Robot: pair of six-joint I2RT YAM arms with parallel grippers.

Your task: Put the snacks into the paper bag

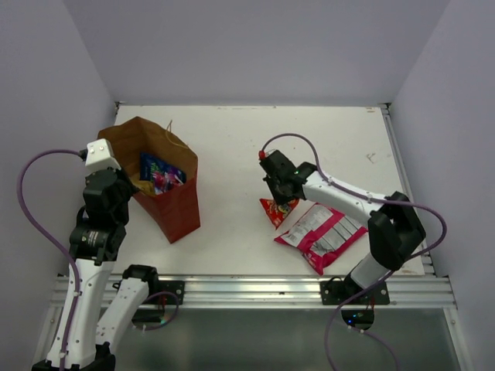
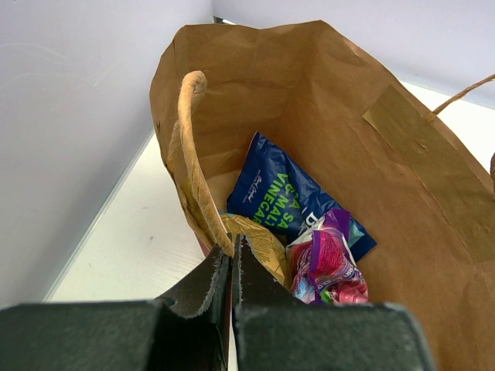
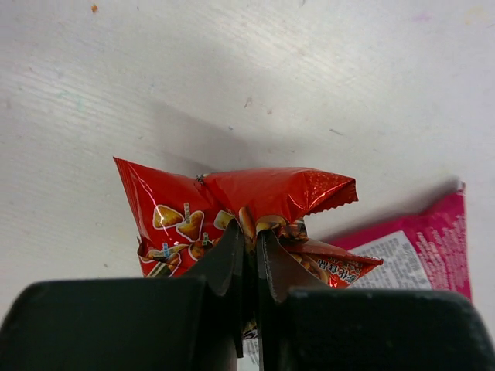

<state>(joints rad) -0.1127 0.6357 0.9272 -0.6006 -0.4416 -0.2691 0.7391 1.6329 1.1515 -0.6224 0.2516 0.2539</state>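
The paper bag [image 1: 174, 205] stands open at the left, red-brown outside and kraft brown inside [image 2: 325, 100]. Inside lie the dark blue packet [image 2: 282, 193], the small purple packet [image 2: 329, 263] and the tan chips bag [image 2: 263, 241]. My left gripper [image 2: 232, 251] is shut on the bag's near rim, holding it. My right gripper [image 3: 252, 236] is shut on the red colourful packet [image 3: 174, 212], pinching its crumpled middle just above the table [image 1: 232, 139]. In the top view the red packet [image 1: 275, 210] shows under the right gripper [image 1: 280, 193]. The pink-and-silver packet [image 1: 321, 233] lies flat beside it; its corner shows in the right wrist view [image 3: 433, 251].
White walls close in the table at the back and both sides. A metal rail [image 1: 247, 290] runs along the near edge. The bag's string handle [image 1: 176, 137] sticks out at the back.
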